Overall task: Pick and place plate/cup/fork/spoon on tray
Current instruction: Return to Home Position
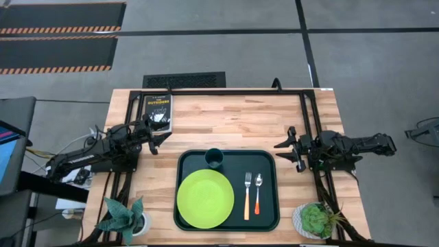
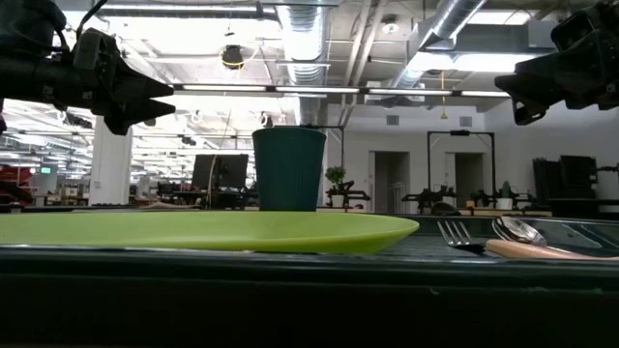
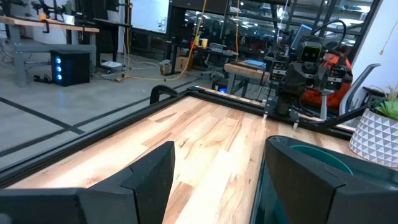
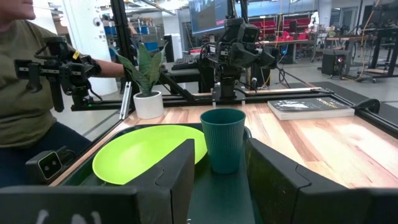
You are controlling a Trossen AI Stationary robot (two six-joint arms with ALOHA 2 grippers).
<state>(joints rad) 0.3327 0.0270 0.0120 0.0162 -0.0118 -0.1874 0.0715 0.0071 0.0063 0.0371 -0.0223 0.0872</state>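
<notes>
the tray (image 1: 267,161) lies at the front centre of the wooden table (image 1: 233,120), between the two arms. all four items are on it. the plate (image 1: 205,199) occupies the tray's left front portion. the cup (image 1: 214,158) stands upright at the tray's back edge, just behind the plate; from above i cannot tell whether the two touch. the fork (image 1: 247,195) and the spoon (image 1: 258,193) lie side by side on the tray's right half, handles toward the front, fork nearer the plate, the two slightly apart.

the left gripper (image 1: 156,136) is raised over the table off the tray's left back corner, fingers spread wide and empty. the right gripper (image 1: 287,149) is raised just off the tray's right edge, fingers likewise apart and holding nothing.

a book (image 1: 157,110) lies at the table's back left. a potted plant (image 1: 125,218) stands at the front left corner, another (image 1: 317,219) at the front right. a person (image 4: 22,81) is seen beyond the table in the right wrist view.
</notes>
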